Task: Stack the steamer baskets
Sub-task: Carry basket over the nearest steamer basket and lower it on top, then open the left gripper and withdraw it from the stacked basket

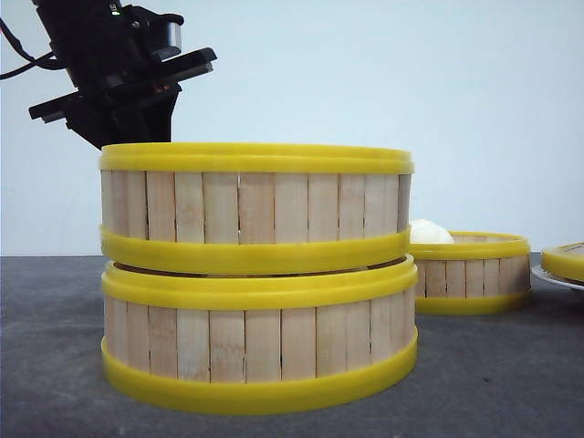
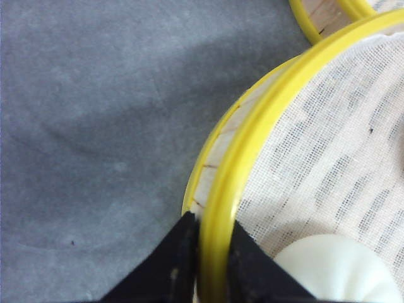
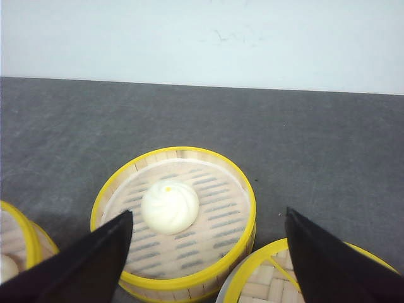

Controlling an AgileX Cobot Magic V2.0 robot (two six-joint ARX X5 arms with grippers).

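— Where are the steamer baskets now?

— Two are one upon the other in the front of the desk. The upper basket sits on the lower basket, but not exactly: it looks a little tilted and shifted, with a thin gap on the left side of the seam. The third basket stands apart to the right, with a white bun inside.

— And your claws?

— My left claw is pinching the rim of the upper basket; one finger is outside the wall, the other inside, over the cloth liner. My right claw is spread wide and holds nothing. It hovers above the third basket.

— How do you finish this step well?

— I think I should first center the upper basket, so its bottom rim settles evenly in the lower one. Only then I open the left claw, slowly, and lift straight up, so the inner finger does not drag the liner or touch the second bun near it.

— What about the lid on the right?

— I leave it. It lies just beside the third basket, so the right claw must grip that basket on the far side from it.
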